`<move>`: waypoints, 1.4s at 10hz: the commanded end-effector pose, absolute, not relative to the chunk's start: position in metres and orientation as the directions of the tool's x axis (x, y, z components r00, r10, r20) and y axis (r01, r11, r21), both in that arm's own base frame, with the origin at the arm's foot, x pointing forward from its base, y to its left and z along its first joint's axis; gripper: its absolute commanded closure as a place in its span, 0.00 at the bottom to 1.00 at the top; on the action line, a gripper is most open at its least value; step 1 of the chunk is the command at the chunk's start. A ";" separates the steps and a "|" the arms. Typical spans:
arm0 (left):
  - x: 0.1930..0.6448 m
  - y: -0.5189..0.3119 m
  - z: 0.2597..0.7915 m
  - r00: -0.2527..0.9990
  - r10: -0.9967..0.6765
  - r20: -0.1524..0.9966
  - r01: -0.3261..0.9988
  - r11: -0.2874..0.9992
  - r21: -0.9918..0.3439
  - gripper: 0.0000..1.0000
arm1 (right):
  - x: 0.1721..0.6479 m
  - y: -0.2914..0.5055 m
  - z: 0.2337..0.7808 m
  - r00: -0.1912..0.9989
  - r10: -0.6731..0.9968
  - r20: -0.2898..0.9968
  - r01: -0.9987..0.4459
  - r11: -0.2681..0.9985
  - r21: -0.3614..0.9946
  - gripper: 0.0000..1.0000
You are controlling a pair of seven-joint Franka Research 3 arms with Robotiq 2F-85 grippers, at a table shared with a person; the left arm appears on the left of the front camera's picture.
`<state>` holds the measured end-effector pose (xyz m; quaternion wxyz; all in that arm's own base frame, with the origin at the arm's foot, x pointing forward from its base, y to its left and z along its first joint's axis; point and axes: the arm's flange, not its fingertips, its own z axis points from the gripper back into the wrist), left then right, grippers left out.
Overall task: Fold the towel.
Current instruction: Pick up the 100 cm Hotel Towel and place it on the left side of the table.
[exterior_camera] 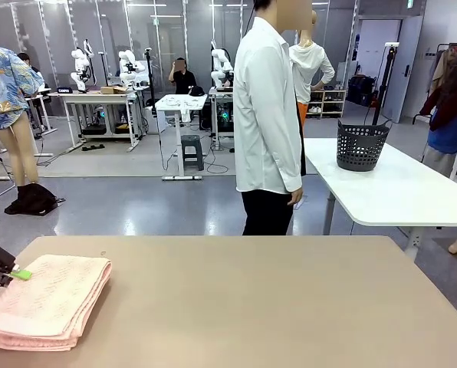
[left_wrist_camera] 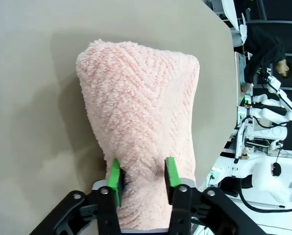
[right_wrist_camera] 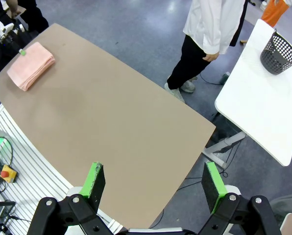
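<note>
Salmon-pink terry cloth towel with a herringbone texture lies folded in several layers on the beige tabletop, near its left edge on the robot's side. The left gripper sits at the towel's left border, its green pads apart over the folded cloth; whether they press it cannot be told. The right gripper hangs high above the table, its fingers spread wide with nothing between them. A person in a white shirt stands at the table's far side.
</note>
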<state>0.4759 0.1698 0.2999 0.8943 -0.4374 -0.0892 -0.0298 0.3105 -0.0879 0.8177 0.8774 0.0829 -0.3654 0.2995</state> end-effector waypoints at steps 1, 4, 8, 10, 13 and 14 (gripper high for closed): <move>0.468 0.160 0.313 0.972 0.052 0.229 0.143 0.642 -0.753 0.00 | 0.311 -0.086 0.818 0.565 0.458 0.686 -0.579 0.813 -0.065 0.00; 0.456 0.155 0.339 0.955 0.102 0.278 0.122 0.721 -0.682 0.09 | 0.311 -0.086 0.818 0.565 0.458 0.686 -0.579 0.813 -0.065 0.00; 0.440 0.115 0.363 0.934 0.078 0.348 0.173 0.756 -0.632 0.00 | 0.311 -0.086 0.818 0.565 0.458 0.686 -0.579 0.813 -0.065 0.00; 0.452 0.145 0.363 0.941 0.077 0.331 0.169 0.740 -0.651 0.00 | 0.311 -0.086 0.818 0.565 0.458 0.686 -0.579 0.813 -0.065 0.00; 0.452 0.145 0.363 0.941 0.077 0.331 0.169 0.740 -0.651 0.00 | 0.311 -0.086 0.818 0.565 0.458 0.686 -0.579 0.813 -0.065 0.00; 0.452 0.145 0.363 0.941 0.077 0.331 0.169 0.740 -0.651 0.00 | 0.311 -0.086 0.818 0.565 0.458 0.686 -0.579 0.813 -0.065 0.00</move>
